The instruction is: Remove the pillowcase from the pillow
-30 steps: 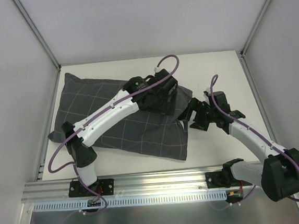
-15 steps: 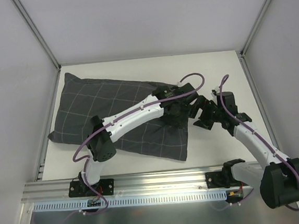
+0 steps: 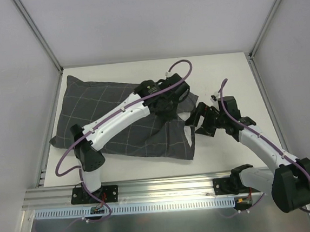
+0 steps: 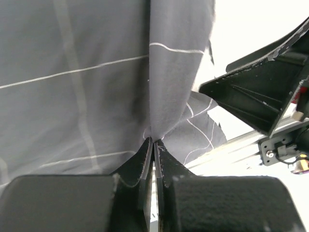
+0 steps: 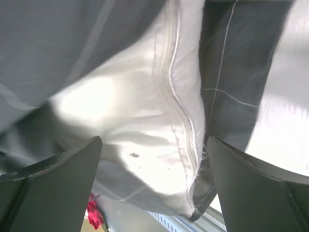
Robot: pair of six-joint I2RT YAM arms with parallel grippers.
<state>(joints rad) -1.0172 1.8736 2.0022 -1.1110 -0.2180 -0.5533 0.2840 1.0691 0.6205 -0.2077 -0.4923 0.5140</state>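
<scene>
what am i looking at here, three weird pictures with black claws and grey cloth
Two robot arms stand at a table. One picture looks down from above; the other two come from cameras on each arm's wrist. A grey checked pillowcase with a white pillow inside lies on the table. The left end effector is shut, pinching the pillowcase. The right end effector is open, facing the exposed pillow at the case's open end, holding nothing.

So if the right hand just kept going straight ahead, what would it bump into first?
Most likely the white pillow poking out of the pillowcase; it sits between the open fingers of the right hand.
</scene>
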